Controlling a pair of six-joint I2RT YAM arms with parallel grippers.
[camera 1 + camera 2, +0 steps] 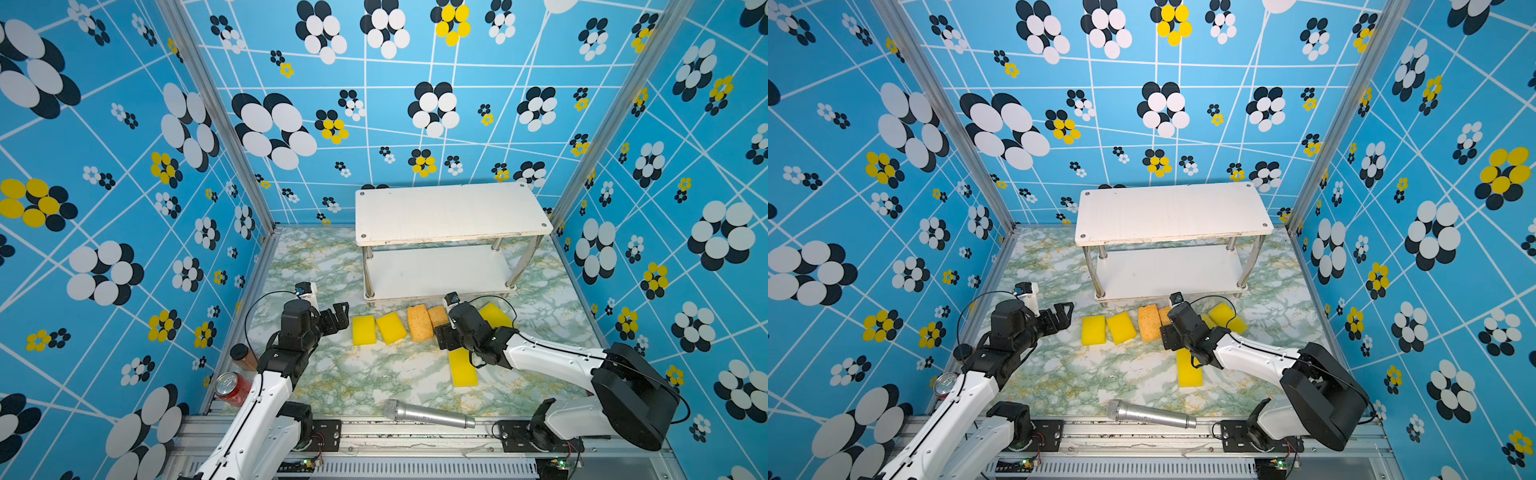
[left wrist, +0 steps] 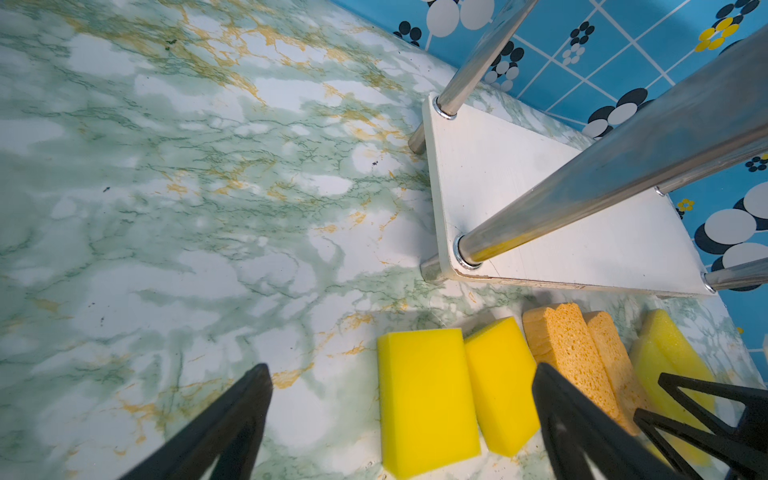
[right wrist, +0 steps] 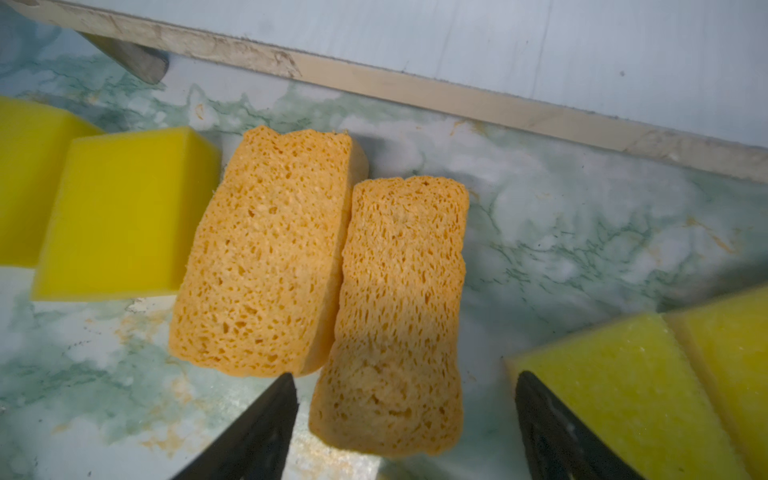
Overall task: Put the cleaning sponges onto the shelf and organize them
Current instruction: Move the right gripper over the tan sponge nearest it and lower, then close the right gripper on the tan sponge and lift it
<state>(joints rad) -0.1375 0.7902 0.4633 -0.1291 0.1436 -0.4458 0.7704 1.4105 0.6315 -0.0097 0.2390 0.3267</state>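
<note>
The shelf (image 1: 453,212) stands at the back, its two white boards bare. In front of it lie the cleaning sponges: two small bright yellow blocks (image 1: 364,330) (image 1: 391,328), two orange porous ones (image 1: 417,323) (image 3: 399,299), a yellow pair (image 1: 494,316) behind my right wrist and a flat yellow one (image 1: 462,368) under that arm. My right gripper (image 3: 405,376) is open, its jaws on either side of the near end of the right-hand orange sponge with gaps on both sides. My left gripper (image 2: 401,365) hangs wide open and empty just left of the leftmost yellow block (image 2: 428,399).
A silver microphone (image 1: 428,414) lies along the front edge. A red can (image 1: 232,388) and a dark-lidded bottle (image 1: 243,356) stand by the left wall beside my left arm. Patterned walls close in three sides. The shelf's chrome legs (image 2: 582,195) rise close to my left gripper.
</note>
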